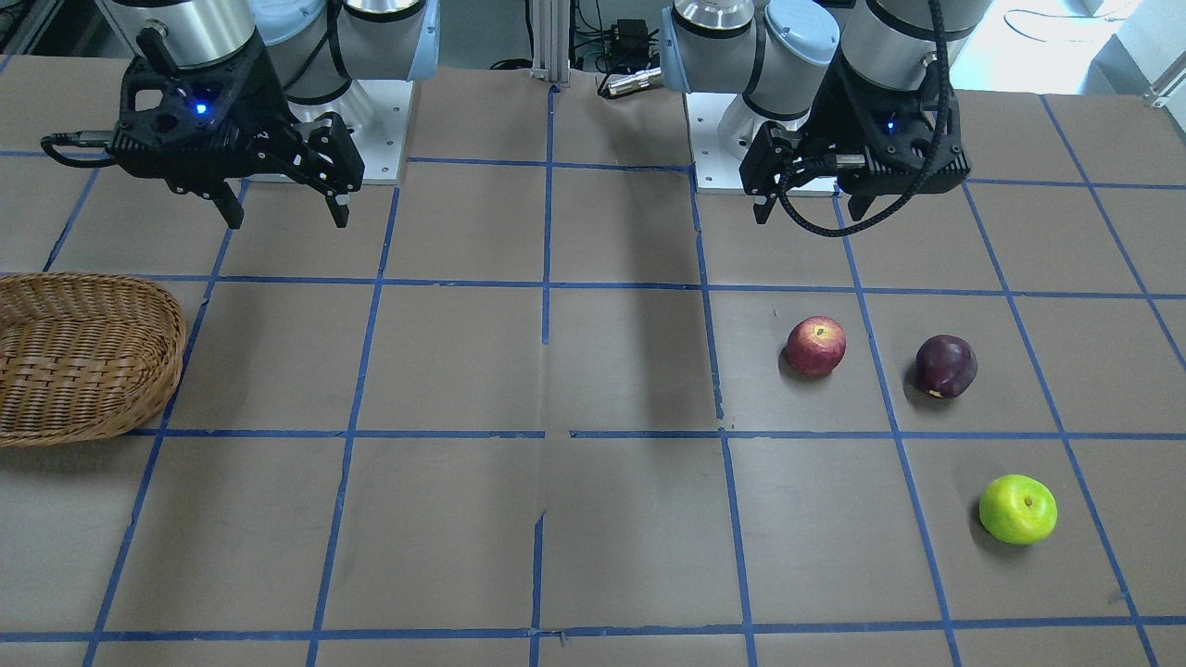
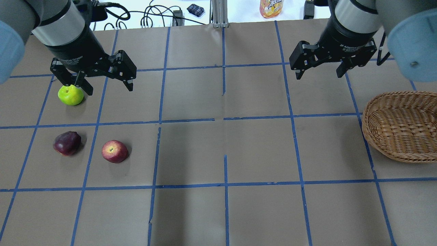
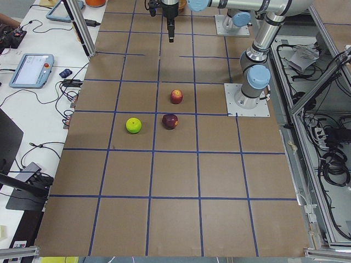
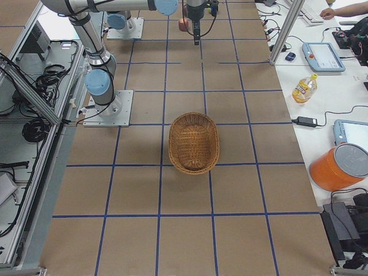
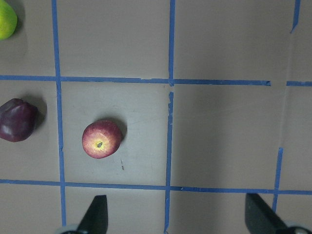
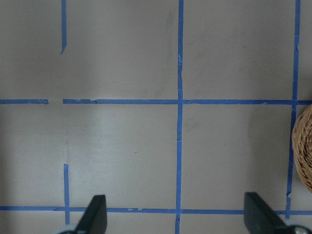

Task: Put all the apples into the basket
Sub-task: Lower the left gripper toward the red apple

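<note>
Three apples lie on the table on my left side. The red apple [image 1: 815, 346] [image 2: 114, 151] [image 5: 101, 139] is nearest the middle. The dark maroon apple [image 1: 946, 366] [image 2: 67, 143] [image 5: 17, 120] lies beside it. The lime green apple [image 1: 1017, 509] [image 2: 70, 95] [image 5: 6, 19] lies farther from my base. My left gripper [image 1: 811, 211] [image 2: 108, 88] [image 5: 178, 217] is open and empty, raised above the table near them. The wicker basket [image 1: 139, 389] [image 2: 367, 126] [image 4: 194, 167] [image 6: 303, 151] sits empty at my far right. My right gripper [image 1: 285, 218] [image 2: 319, 74] [image 6: 178, 217] is open and empty, raised beside the basket.
Blue tape lines [image 2: 224, 119] grid the brown table. An orange drink bottle [image 2: 271, 7] and cables [image 2: 150, 17] lie beyond the far edge. Side benches hold tablets [image 3: 30, 70] and an orange bucket [image 4: 339, 167]. Both arm bases [image 1: 741, 157] stand at the near edge.
</note>
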